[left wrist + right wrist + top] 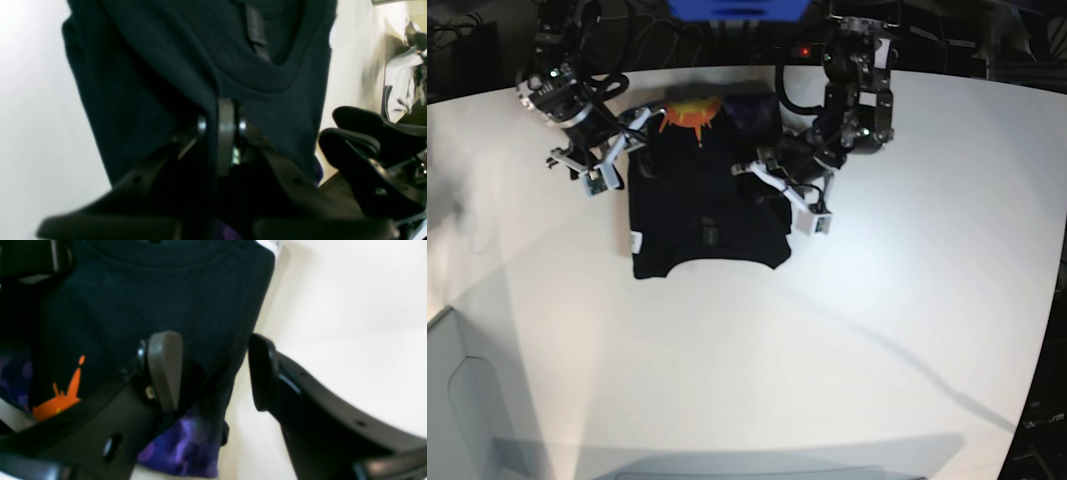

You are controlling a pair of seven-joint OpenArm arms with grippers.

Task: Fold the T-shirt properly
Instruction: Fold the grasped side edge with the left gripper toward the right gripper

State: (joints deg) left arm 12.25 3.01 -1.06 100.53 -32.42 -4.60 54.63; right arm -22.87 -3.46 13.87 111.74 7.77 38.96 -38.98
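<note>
The large black cloth T-shirt [702,225] is soft and limp. The left gripper [223,128] is pinching its edge; the right gripper [215,371] stands open astride the opposite edge, not yet holding it.

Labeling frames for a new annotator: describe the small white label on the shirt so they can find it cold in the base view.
Start at the white table, then the black T-shirt lying part-folded between the two arms at its far side. The white label sits on the shirt's edge near its near corner on the view's left. It is the only white mark on the black cloth, well away from the orange sun print at the far end.
</note>
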